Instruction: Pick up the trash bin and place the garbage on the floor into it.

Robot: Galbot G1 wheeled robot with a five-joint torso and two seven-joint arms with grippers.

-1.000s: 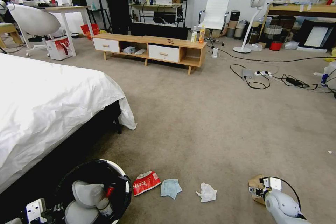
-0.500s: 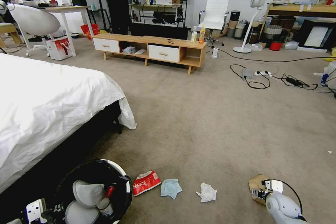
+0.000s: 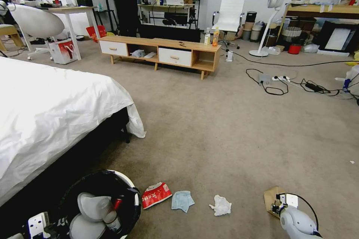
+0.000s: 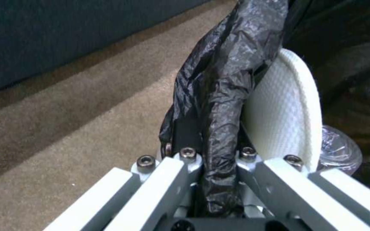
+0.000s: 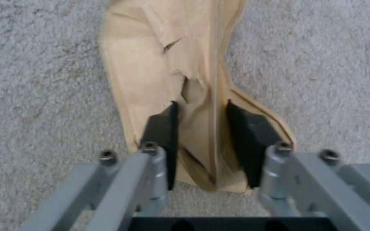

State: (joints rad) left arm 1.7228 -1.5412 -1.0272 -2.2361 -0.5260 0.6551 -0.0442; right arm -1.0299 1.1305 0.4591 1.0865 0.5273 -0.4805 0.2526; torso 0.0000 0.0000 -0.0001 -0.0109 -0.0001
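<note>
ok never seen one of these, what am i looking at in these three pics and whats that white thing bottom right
It is a wheeled robot with two arms, tidying a bedroom floor. The wide picture comes from a camera on its head, looking forward and down. The other two come from cameras on its wrists, looking along the grippers.

The white thing at the lower right is the right gripper, lowered over a brown paper bag. Its wrist view shows the open black fingers straddling a fold of the bag, not yet closed.

The left gripper is clamped on the rim of the trash bin, pinching its black liner.

On the carpet lie a red-white snack wrapper, a light blue face mask and a white tissue wad.
</note>
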